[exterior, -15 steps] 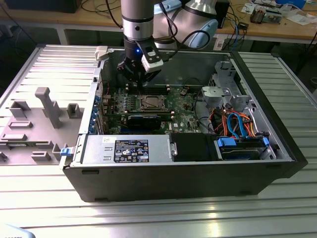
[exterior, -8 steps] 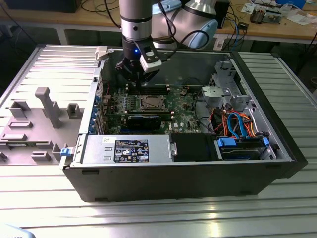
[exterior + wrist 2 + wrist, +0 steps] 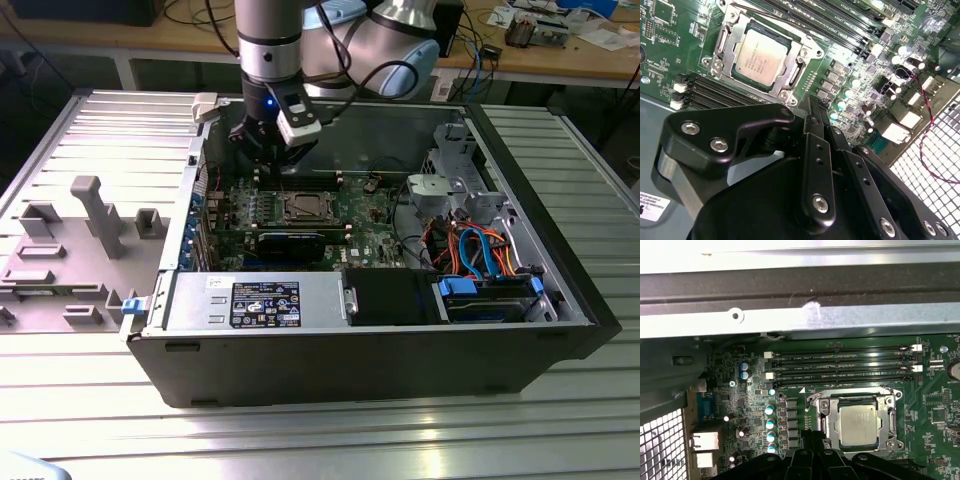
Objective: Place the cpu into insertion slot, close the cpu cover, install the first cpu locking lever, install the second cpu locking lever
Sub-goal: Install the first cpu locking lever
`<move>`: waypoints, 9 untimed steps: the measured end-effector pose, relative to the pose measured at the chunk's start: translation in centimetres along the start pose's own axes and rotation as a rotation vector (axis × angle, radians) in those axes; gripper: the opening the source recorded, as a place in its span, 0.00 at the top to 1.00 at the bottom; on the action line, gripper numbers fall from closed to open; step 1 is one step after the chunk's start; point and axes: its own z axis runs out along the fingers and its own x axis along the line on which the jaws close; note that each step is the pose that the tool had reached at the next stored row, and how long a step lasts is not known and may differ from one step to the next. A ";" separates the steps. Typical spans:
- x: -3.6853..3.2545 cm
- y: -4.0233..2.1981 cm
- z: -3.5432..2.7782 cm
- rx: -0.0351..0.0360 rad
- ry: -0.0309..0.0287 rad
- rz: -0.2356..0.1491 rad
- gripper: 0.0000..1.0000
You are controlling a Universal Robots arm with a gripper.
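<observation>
Both wrist views are showing me the cpu [image 3: 761, 56] seated, cover [image 3: 727, 48] down; gripper [image 3: 812, 107] is hanging clenched, empty, levers undetermined.

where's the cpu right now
The cpu sits in its socket on the green motherboard, framed by the silvery cpu cover. In the first wrist view it lies beside the long memory slots, apart from the gripper.
</observation>
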 end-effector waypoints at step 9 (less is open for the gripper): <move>0.52 -0.02 0.00 0.0000 0.0001 0.000 0.89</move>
